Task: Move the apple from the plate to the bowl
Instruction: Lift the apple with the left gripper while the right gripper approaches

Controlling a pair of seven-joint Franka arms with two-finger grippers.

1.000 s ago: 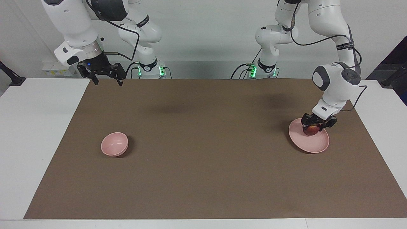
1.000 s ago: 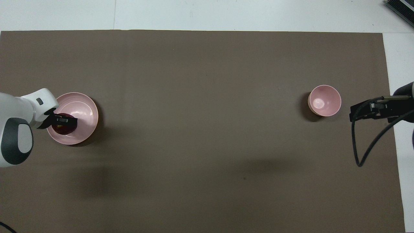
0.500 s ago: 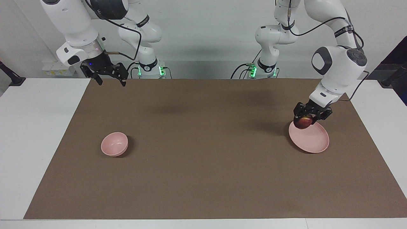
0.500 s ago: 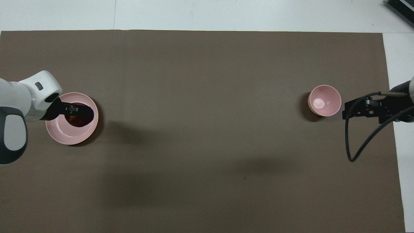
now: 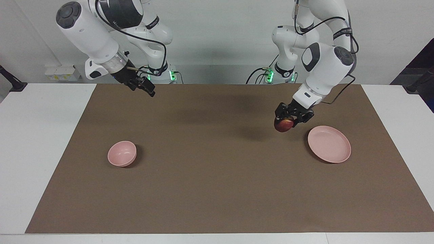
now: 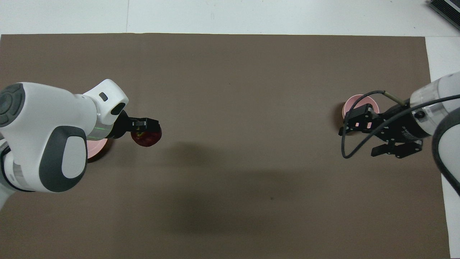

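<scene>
My left gripper [image 5: 287, 119] is shut on the dark red apple [image 5: 283, 125] and holds it in the air over the bare mat, beside the pink plate [image 5: 329, 144] and toward the table's middle. The gripper [image 6: 147, 126] and apple [image 6: 146, 139] also show in the overhead view, where the left arm hides most of the plate [image 6: 97, 148]. The plate has nothing on it. The small pink bowl [image 5: 122, 153] stands toward the right arm's end. My right gripper [image 5: 148, 89] is open and raised over the mat; in the overhead view the gripper [image 6: 361, 138] overlaps the bowl [image 6: 354, 101].
A brown mat [image 5: 217, 189] covers the table, with white table surface [image 5: 37, 135] showing at both ends. Nothing else stands on the mat.
My left gripper lifted the apple off the plate and carried it toward the table's middle. My right arm swung in from the table's end to above the mat by the bowl.
</scene>
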